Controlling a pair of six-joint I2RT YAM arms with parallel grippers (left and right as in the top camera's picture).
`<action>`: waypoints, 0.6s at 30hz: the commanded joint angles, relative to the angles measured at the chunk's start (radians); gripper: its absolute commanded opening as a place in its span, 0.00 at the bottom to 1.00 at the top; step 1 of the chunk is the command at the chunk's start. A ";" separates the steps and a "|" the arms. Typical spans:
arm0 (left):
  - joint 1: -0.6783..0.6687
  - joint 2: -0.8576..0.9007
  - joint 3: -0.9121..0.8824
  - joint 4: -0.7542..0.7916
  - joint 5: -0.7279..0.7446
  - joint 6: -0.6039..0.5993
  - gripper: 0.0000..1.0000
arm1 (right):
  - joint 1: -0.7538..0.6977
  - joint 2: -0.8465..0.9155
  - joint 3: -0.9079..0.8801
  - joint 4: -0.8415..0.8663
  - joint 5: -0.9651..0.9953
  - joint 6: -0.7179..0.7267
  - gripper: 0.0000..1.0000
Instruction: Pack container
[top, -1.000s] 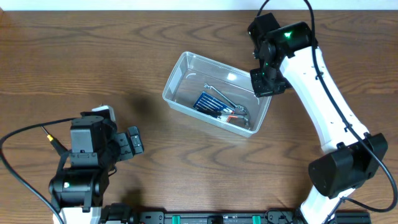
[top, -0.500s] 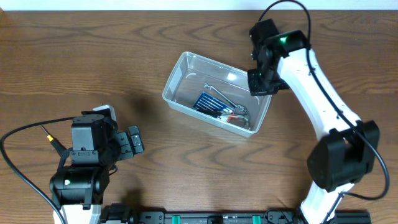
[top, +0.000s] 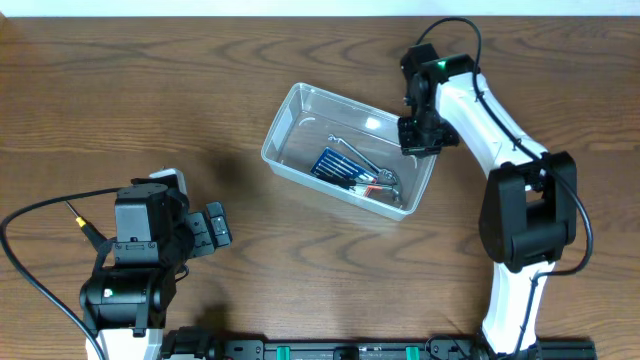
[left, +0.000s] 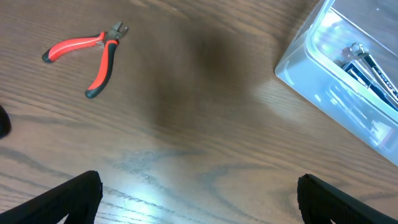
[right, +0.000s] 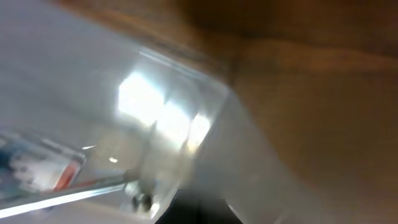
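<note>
The clear plastic container (top: 300, 108) lies tilted at the table's middle. It holds a blue drill-bit case (top: 332, 163), a wrench (top: 352, 150) and small pliers (top: 385, 180). My right gripper (top: 418, 138) is at the container's right rim, its fingers (right: 200, 213) together with nothing seen between them. The right wrist view is blurred and shows the container's wall (right: 205, 130) close up. My left gripper (top: 214, 227) is open and empty at the lower left, its fingers (left: 199, 199) wide apart over bare wood. The container's corner (left: 298, 62) shows at the right of the left wrist view.
Red-handled pliers (left: 93, 53) lie on the wood at the upper left of the left wrist view; they do not show in the overhead view. A cable (top: 40, 215) loops beside the left arm. The table's far edge (top: 200, 12) runs along the top.
The right arm has swung left and its gripper has shifted slightly left, closer to the container's right rim. The container and the left arm have not moved.
</note>
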 joint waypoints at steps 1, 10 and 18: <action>-0.004 -0.001 0.021 0.002 -0.008 0.000 0.98 | -0.028 0.016 -0.002 0.040 0.001 -0.064 0.01; -0.004 -0.001 0.021 0.002 -0.008 -0.001 0.98 | -0.037 0.018 -0.001 0.160 0.002 -0.199 0.01; -0.004 -0.001 0.021 0.002 -0.008 -0.001 0.98 | -0.037 0.018 -0.001 0.274 0.002 -0.230 0.01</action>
